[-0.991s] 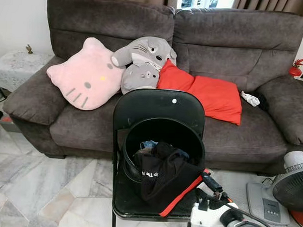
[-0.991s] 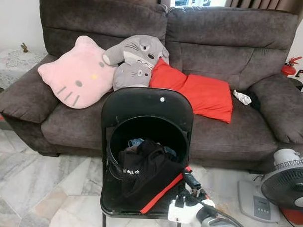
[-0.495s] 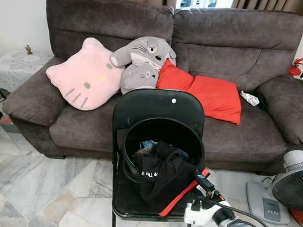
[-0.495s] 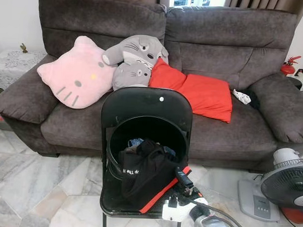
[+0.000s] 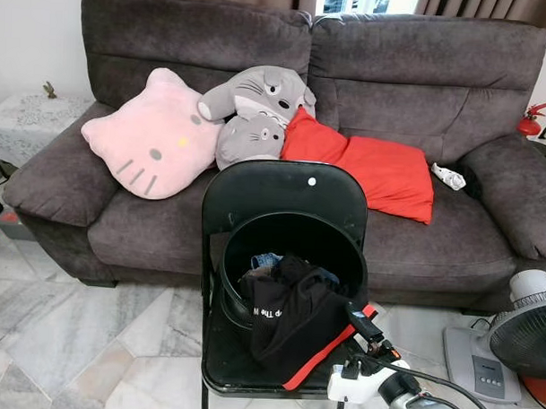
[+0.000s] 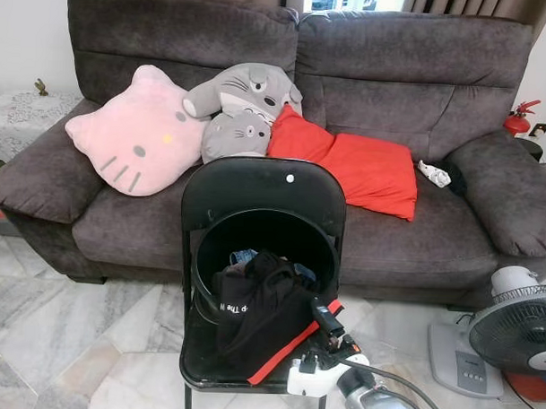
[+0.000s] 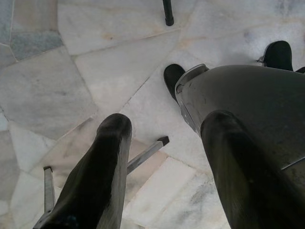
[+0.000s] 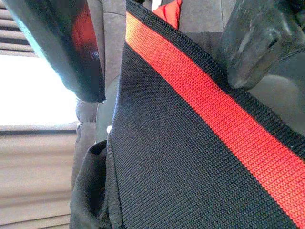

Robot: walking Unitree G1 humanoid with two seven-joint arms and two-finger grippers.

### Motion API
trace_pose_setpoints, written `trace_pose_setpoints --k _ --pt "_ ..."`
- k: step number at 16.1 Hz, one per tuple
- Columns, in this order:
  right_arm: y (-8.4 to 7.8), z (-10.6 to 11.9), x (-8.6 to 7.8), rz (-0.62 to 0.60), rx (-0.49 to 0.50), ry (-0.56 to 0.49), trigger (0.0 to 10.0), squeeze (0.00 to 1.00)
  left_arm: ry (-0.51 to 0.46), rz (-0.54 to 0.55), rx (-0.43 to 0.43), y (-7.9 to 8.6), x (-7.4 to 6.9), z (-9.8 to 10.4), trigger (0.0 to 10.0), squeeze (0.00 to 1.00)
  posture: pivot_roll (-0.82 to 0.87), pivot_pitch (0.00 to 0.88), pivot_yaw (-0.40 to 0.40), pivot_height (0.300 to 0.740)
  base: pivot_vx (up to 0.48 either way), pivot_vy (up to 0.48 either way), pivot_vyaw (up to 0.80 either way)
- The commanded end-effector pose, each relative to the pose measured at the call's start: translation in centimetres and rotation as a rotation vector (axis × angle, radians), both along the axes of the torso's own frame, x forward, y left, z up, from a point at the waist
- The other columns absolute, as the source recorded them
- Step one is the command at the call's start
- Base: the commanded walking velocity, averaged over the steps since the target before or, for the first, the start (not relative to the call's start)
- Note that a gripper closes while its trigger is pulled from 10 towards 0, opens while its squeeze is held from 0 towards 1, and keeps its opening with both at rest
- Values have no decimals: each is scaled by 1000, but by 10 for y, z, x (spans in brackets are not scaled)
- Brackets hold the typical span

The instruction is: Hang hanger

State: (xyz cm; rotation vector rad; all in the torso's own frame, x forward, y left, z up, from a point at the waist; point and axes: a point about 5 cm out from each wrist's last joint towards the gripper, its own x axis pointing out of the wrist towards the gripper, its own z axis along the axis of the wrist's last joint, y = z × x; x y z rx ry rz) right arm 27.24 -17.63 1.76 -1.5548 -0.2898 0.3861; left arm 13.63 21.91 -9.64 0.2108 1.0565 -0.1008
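Right gripper (image 5: 359, 321) at garment's 4 o'clock edge, fingers (image 8: 252, 43) wide astride red-striped black garment (image 5: 296, 322), draped over black bucket (image 5: 294, 237) on folding chair (image 5: 287, 191), left gripper (image 7: 164, 157) fingers wide above marble floor (image 7: 95, 71).

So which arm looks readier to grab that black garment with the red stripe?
The right. Its gripper is open astride the black red-striped garment on the chair; the left gripper hangs over the floor.

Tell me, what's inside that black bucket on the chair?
A black garment with a red stripe spills over the rim of the black bucket, and a bit of blue cloth shows behind it. Anything deeper is covered by the clothes.
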Motion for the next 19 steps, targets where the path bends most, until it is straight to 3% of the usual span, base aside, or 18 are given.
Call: trace_pose_setpoints --k 1,13,19 --pt "3 3 0 24 13 -17 10000 0 26 -1 -9 -3 -6 -3 10000 0 -126 72 6 740 0 0 0" --pt "11 25 -25 113 126 -25 10000 0 28 -1 -11 -3 -6 -3 10000 0 -138 65 -3 740 0 0 0" --pt "1 38 -9 -7 150 -25 10000 0 28 -1 -11 -2 -7 -3 10000 0 -138 72 -2 740 0 0 0"
